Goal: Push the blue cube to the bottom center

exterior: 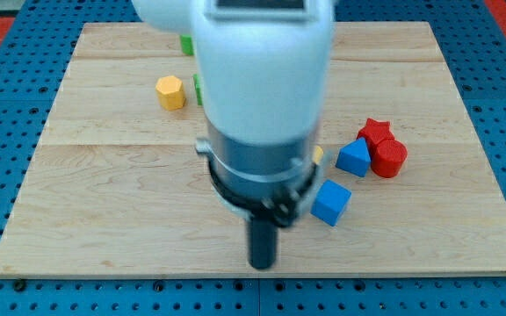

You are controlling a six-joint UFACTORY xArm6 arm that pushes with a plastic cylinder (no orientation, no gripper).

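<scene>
Cube [331, 202] sits up and to the view's right of my tip [262, 264], close but apart; my tip is a bare rod, gripping nothing.

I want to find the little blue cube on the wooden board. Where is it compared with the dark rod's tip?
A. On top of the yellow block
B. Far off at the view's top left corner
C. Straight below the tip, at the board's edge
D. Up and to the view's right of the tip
D: the small blue cube sits on the wooden board just above and to the view's right of my tip.
</scene>
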